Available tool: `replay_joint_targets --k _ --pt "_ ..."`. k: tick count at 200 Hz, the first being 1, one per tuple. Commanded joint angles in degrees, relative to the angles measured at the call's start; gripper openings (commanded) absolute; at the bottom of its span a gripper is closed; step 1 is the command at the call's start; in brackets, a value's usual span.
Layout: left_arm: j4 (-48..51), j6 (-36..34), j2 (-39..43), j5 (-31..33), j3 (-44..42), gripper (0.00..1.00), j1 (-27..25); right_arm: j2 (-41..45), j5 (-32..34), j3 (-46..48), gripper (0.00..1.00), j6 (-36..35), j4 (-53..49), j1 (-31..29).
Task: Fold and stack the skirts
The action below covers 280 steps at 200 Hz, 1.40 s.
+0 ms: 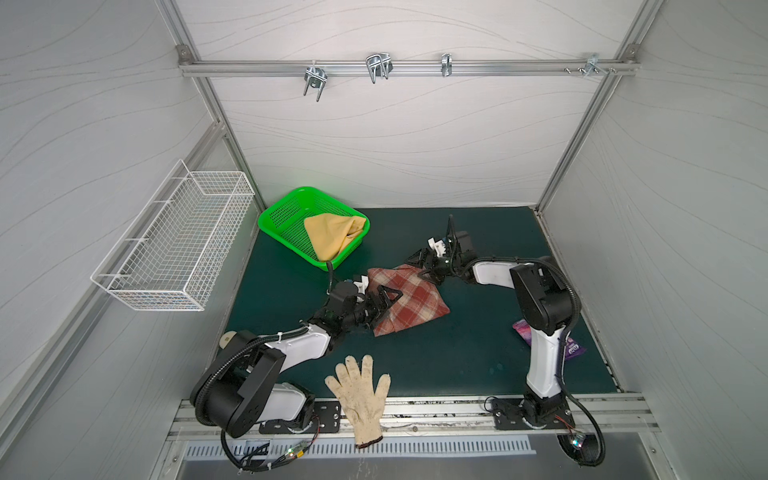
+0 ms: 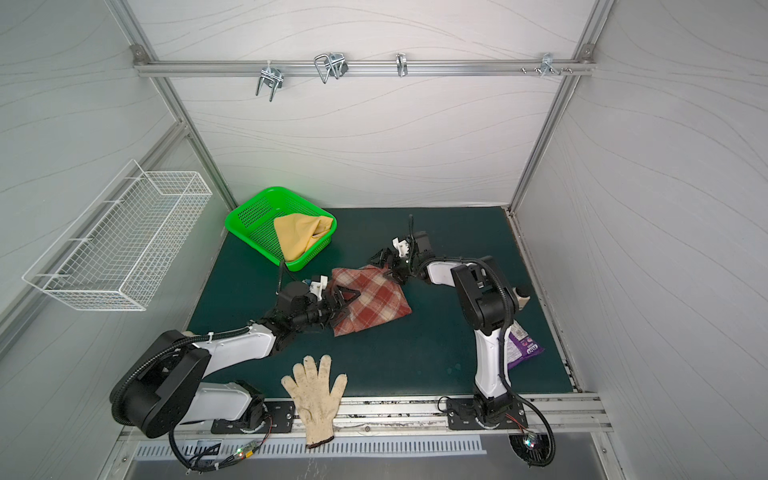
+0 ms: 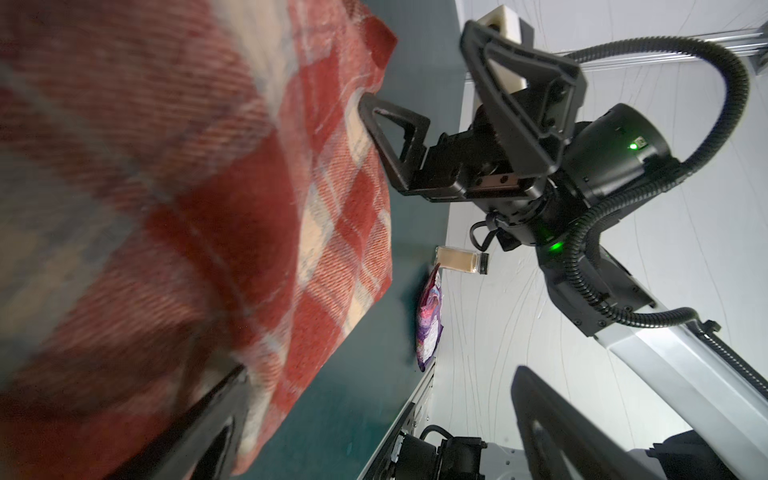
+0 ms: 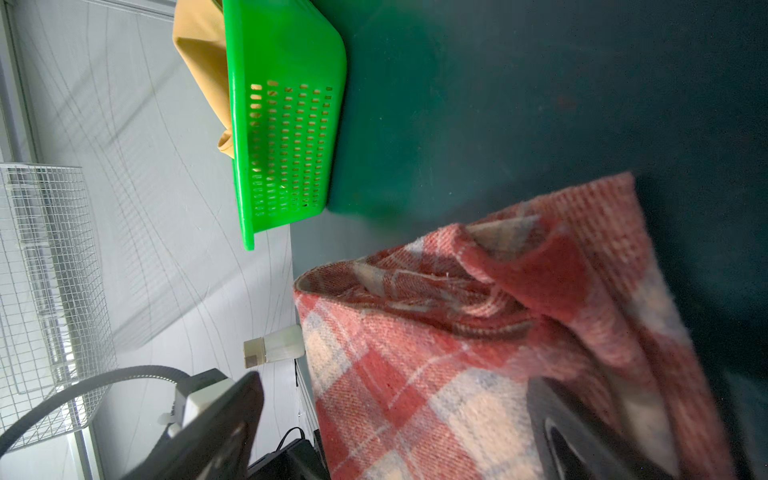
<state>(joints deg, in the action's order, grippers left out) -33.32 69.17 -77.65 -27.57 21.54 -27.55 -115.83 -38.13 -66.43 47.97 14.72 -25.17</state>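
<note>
The rust-red and cream plaid skirt [image 1: 409, 301] [image 2: 374, 299] lies loosely bunched in the middle of the dark green mat. My left gripper [image 1: 384, 305] [image 2: 343, 305] stands open at the skirt's left edge. In the left wrist view one finger [image 3: 216, 415] rests against the plaid cloth [image 3: 166, 187] and the other is in free air. My right gripper [image 1: 424, 269] [image 2: 384, 266] is open at the skirt's far right corner, and the plaid cloth [image 4: 457, 353] lies between its wide jaws. The mustard-yellow skirt [image 1: 332, 237] [image 2: 301, 235] [image 4: 203, 54] lies crumpled in the green basket [image 1: 278, 216] [image 4: 286, 124].
An off-white knitted glove [image 1: 359, 395] lies at the mat's front edge. A purple packet [image 2: 521, 345] sits behind the right arm, near a small jar [image 2: 521, 297]. Another jar [image 4: 274, 345] stands at the mat's left edge. A white wire basket [image 1: 174, 249] hangs on the left wall, with metal hooks [image 1: 378, 68] on the rail above.
</note>
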Motion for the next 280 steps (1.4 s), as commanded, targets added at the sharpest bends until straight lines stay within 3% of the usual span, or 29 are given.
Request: replay_joint_targets --k 1,38,114,206,280 --pt "-4.85 1.07 -0.91 2.22 -2.47 0.98 -0.22 -2.71 3.18 0.87 0.99 -2.10 -1.55 0.95" --pt "-0.05 -1.42 0.21 5.44 -5.31 0.98 -0.16 -3.50 3.67 0.69 0.99 -3.53 -2.64 1.96" --pt "28.98 -12.51 16.87 12.80 0.04 0.98 -0.14 -2.32 4.34 0.69 0.99 -5.52 -4.60 1.81" --pt "19.96 -11.62 8.45 7.52 -1.16 0.91 -0.13 -2.61 4.57 0.69 0.99 -5.51 -4.78 1.79" --pt "26.11 -12.87 14.08 8.85 -0.14 0.89 -0.13 -3.15 4.66 0.86 0.99 -5.33 -4.35 1.79"
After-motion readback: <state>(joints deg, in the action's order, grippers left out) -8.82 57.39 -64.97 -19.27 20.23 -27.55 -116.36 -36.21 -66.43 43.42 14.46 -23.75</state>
